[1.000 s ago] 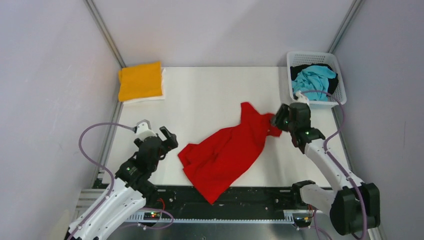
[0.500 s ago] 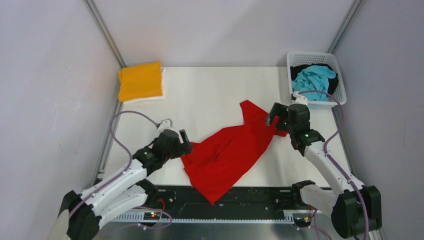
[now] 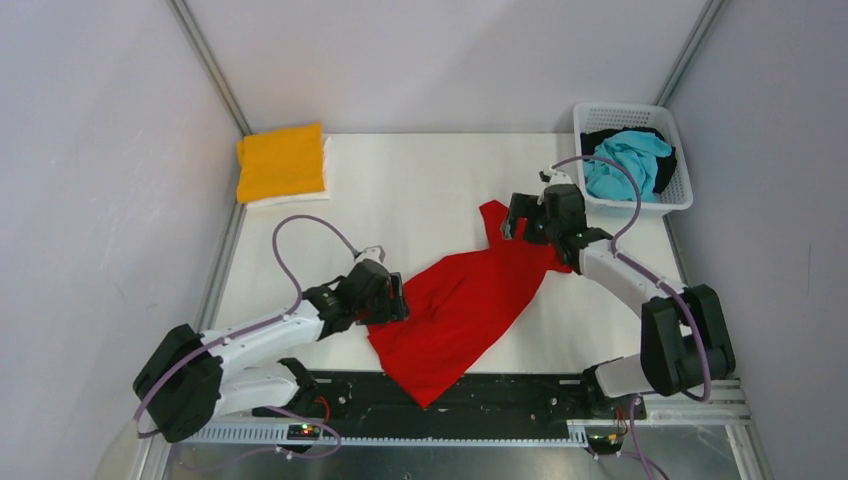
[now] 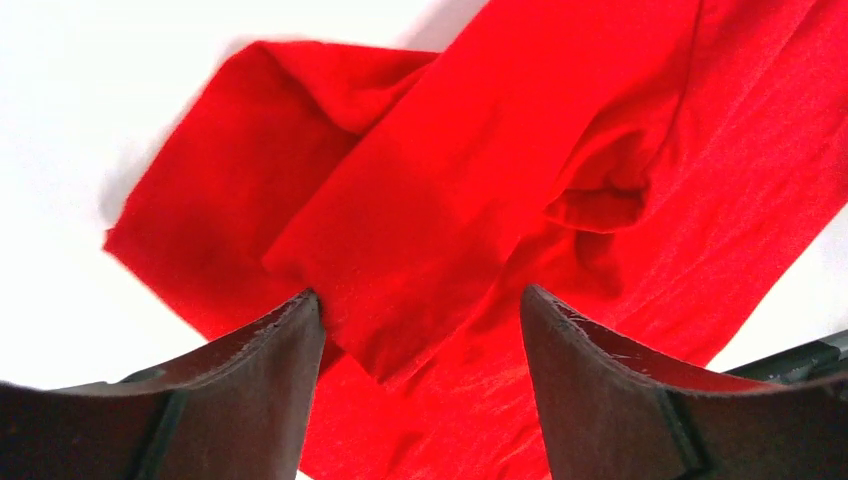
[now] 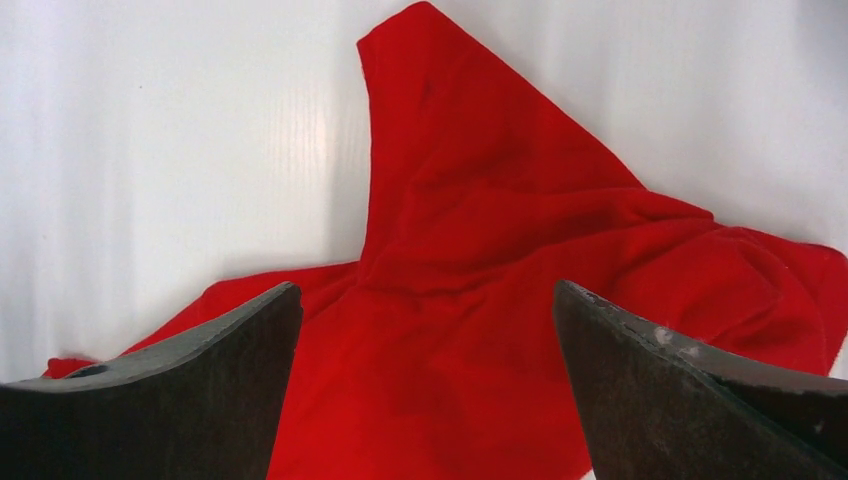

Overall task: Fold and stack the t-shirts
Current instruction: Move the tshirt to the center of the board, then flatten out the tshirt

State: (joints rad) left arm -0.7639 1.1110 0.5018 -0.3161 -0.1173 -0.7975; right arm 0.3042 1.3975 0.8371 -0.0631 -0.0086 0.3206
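Red t-shirt (image 3: 455, 305) lies long-axis 7 to 1 o'clock, tip at 1; left gripper (image 3: 393, 298), jaws apart, newly at its 9 o'clock edge; right gripper (image 3: 513, 218) now wide.

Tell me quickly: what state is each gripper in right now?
Left gripper: open, jaws astride a fold of the red shirt, not closed on it.
Right gripper: open, over the red shirt, holding nothing.

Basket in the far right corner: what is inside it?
In the basket, a crumpled turquoise shirt lies on top of black cloth. Only the edges of the black cloth show. Anything deeper is covered.
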